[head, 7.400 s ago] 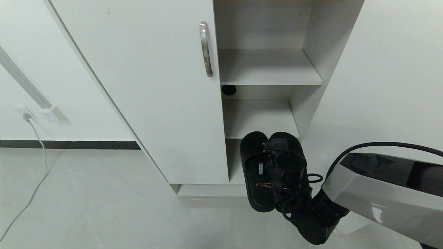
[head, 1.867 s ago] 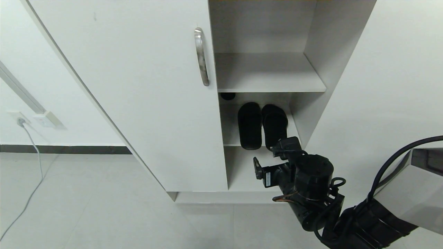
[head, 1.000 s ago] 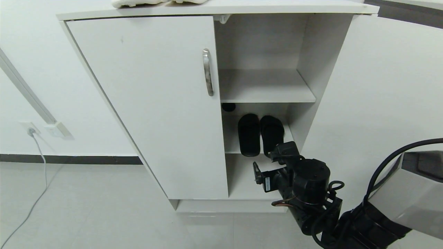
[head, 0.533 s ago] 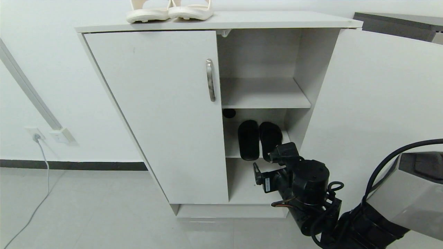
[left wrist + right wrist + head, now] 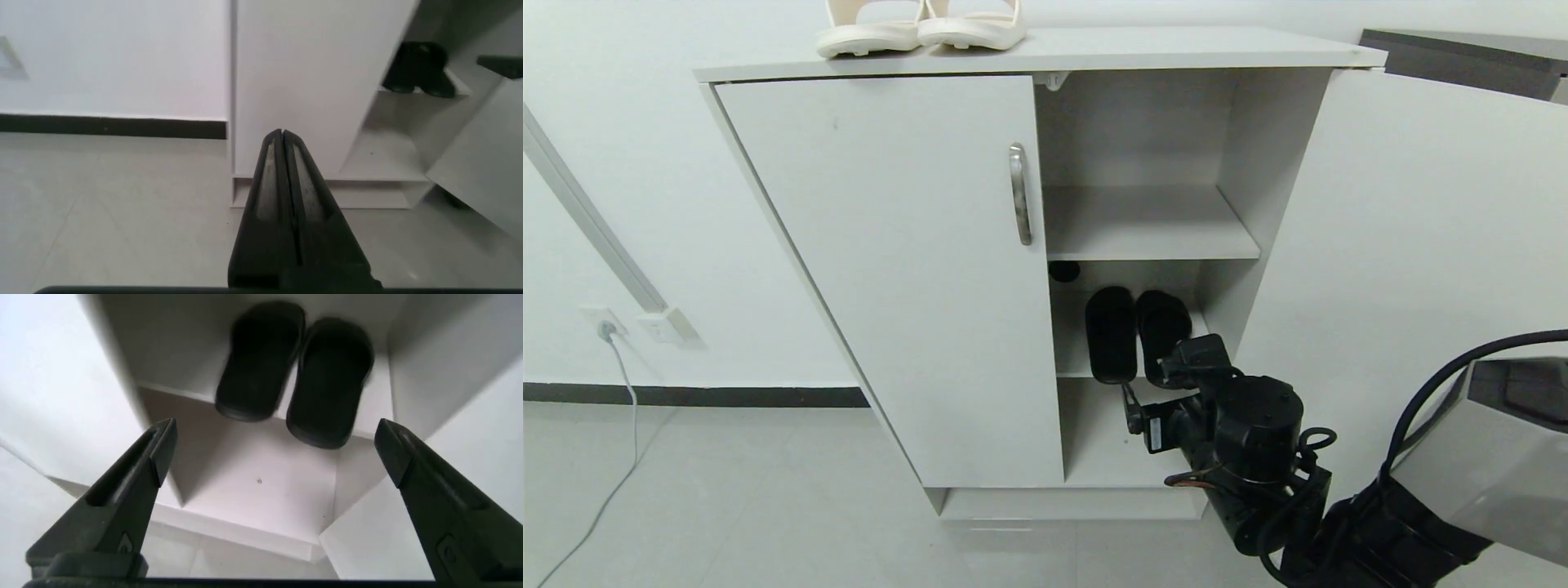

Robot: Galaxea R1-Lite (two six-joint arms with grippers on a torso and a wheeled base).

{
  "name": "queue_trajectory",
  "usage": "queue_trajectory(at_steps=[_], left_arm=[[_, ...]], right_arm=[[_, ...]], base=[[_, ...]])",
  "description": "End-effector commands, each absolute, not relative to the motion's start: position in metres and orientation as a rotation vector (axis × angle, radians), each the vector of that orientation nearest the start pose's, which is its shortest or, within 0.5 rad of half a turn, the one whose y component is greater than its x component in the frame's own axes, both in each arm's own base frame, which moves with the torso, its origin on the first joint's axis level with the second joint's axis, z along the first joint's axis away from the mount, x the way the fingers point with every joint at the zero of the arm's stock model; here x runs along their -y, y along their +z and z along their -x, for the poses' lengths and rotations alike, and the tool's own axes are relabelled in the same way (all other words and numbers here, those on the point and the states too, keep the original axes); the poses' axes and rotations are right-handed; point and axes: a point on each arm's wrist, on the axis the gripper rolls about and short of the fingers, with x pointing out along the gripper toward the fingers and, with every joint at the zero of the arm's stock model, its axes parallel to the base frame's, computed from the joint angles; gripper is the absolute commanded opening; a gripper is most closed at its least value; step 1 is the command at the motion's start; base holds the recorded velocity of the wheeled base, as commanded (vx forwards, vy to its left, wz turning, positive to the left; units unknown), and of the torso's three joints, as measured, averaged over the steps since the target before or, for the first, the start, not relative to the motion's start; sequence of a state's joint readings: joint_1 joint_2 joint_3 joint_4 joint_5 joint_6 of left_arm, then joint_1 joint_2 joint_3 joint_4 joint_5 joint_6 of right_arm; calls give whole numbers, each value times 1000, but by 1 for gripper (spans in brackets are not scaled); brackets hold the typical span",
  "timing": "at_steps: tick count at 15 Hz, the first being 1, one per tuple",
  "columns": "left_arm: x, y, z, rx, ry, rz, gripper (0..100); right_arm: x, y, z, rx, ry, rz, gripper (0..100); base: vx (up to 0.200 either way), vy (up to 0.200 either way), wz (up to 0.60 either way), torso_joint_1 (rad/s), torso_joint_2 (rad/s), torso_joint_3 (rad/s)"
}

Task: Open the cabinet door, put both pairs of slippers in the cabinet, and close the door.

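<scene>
Black slippers (image 5: 1112, 335) sit shelved; right jaws gape empty, left jaws pressed together.

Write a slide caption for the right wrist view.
Open right gripper facing black slippers lying side by side on a cabinet shelf.

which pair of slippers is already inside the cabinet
The black pair, side by side on the middle shelf of the open compartment. The cream pair is not inside: it sits on the cabinet top, above the shut door.
</scene>
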State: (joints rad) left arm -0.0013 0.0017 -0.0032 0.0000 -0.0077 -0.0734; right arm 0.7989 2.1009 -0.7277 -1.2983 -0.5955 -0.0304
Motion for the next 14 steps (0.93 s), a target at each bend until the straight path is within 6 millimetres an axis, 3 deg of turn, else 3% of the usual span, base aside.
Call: queue_trajectory(at_steps=[1,3,6,8,14], left_arm=[[0,76,23,0,-9,74,0],[0,76,23,0,-9,74,0],[0,76,23,0,-9,74,0],[0,76,23,0,-9,74,0],[0,76,23,0,-11,74,0]], right_arm=[[-248,93,-258,-63,206,86,100],[-245,101,-252,-50,229,75,100],[-231,134,-215,-4,358,107,100],[-232,142,-196,-16,411,122,100],[-233,139,-193,-31,424,127,100]], base=[[0,200,0,12,2,-7],[0,200,0,5,3,5],[0,200,0,2,4,2],[0,200,0,2,2,0],[0,200,0,-1,3,1]])
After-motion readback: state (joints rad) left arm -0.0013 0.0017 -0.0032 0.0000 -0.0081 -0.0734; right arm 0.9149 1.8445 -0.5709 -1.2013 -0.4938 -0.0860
